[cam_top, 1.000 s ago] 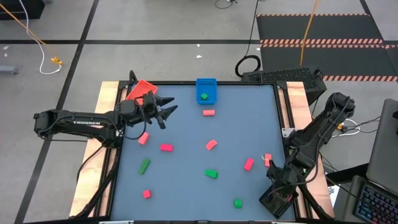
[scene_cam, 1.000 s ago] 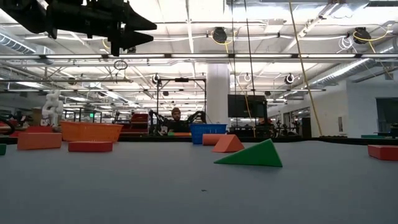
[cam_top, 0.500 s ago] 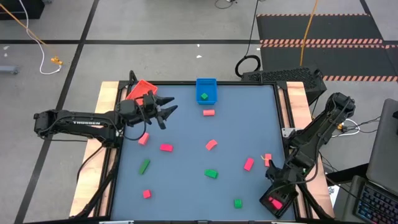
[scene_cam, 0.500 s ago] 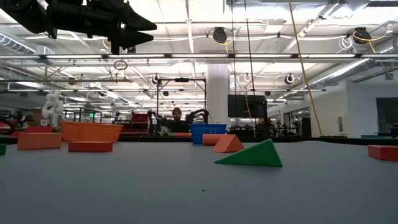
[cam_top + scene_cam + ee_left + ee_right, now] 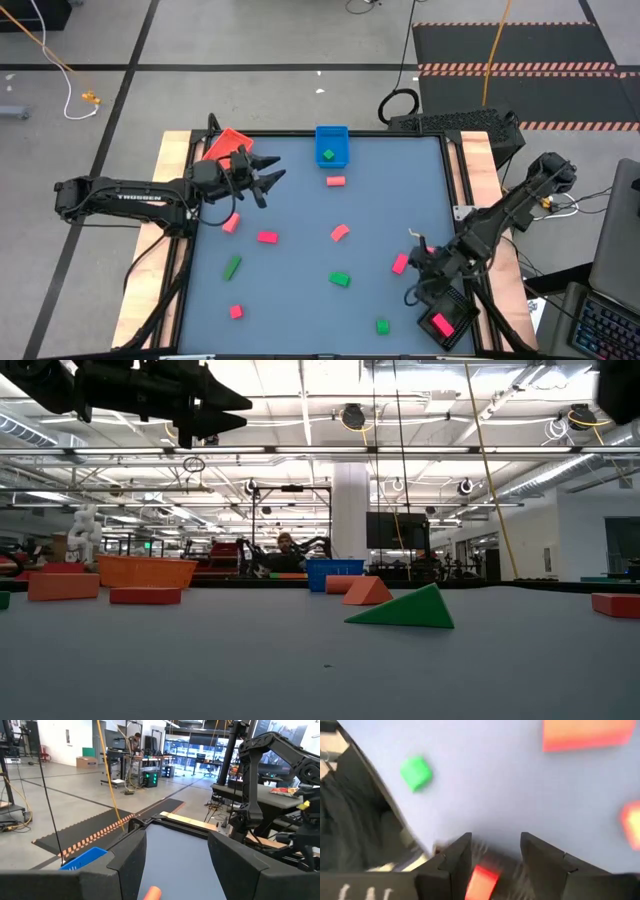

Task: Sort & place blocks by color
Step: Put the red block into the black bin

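Observation:
Small pink blocks and green blocks lie scattered flat on the blue-grey table. One green block lies in the blue tray, and one pink block lies in the black tray. My left gripper hangs open and level above the table beside the red tray, with nothing between its fingers. My right gripper is open and slants down over the table's right side. A red block shows blurred below its fingers, narrower than their gap.
A pink block and a green block lie close to my right gripper. The wooden table frame runs along the right edge. A person shows far behind the table in the low view.
My right gripper has swung away from the black tray, toward the table's far edge and left, turning as it went. A pink block now shows lying in the black tray where the gripper stood.

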`<act>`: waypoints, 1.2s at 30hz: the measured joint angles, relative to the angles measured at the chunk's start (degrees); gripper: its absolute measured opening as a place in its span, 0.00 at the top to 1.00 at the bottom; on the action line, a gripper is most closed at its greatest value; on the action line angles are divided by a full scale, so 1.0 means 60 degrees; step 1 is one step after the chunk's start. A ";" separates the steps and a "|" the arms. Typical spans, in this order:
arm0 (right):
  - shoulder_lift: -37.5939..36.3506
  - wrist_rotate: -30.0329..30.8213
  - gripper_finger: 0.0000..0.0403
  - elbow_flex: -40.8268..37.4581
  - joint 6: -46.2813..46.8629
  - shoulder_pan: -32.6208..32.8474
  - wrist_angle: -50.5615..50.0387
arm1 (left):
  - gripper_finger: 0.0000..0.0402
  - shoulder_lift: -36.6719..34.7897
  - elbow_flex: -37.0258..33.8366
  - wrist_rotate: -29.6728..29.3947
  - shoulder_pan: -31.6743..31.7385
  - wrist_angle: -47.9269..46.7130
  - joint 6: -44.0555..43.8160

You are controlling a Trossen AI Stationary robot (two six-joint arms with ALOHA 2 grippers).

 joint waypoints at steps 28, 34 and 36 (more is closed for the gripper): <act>0.2146 0.0991 0.40 -0.0004 -1.1965 -0.2867 0.0174 | 0.47 0.0000 0.0000 0.0046 0.0053 -0.0774 0.0379; 0.2218 0.0706 0.30 -0.0004 -1.2594 -0.2989 -0.0109 | 0.47 0.0000 -0.0004 0.0014 0.0053 -0.1383 0.0162; 0.2218 0.0338 0.29 -0.0004 -1.2870 -0.2954 -0.0301 | 0.47 0.0000 -0.0004 0.0011 0.0053 -0.1470 0.0095</act>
